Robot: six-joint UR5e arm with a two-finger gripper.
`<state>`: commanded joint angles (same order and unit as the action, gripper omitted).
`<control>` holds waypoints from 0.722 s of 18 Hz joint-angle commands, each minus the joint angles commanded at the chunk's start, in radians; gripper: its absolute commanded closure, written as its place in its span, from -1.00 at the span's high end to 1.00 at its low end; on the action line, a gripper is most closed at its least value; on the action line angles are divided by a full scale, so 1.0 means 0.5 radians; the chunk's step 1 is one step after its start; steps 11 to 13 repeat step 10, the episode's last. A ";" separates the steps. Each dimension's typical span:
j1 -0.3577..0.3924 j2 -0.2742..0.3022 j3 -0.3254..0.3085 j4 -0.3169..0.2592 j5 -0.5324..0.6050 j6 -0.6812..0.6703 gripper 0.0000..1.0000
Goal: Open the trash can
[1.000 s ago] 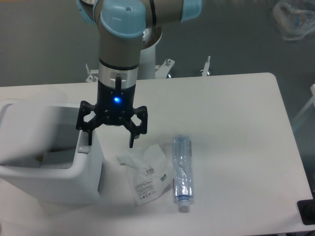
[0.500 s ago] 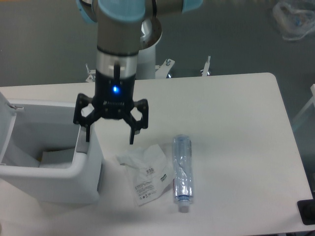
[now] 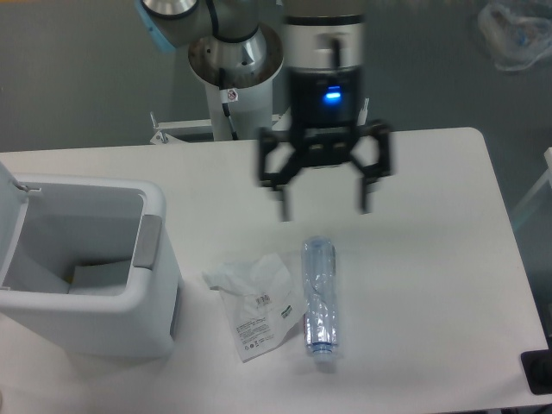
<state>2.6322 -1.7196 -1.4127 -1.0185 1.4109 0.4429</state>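
Note:
The trash can, a large white boxy bin, stands at the left edge of the table with its top uncovered and its lid swung up at the far left. A grey push tab shows on its right rim. Something pale lies at the bottom inside. My gripper hangs open above the middle of the table, well right of the can, with nothing between its fingers. It is slightly blurred.
A clear plastic bottle lies on its side just below the gripper. A crumpled white printed bag lies between the bottle and the can. The arm's base stands behind the table's far edge.
The gripper has moved from the can's right rim up and to the right, over the middle of the table. The lid, partly down a second ago, now stands fully up.

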 joint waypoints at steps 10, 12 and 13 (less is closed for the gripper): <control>0.071 -0.126 -0.123 0.000 0.513 0.596 1.00; 0.071 -0.126 -0.123 0.000 0.513 0.596 1.00; 0.071 -0.126 -0.123 0.000 0.513 0.596 1.00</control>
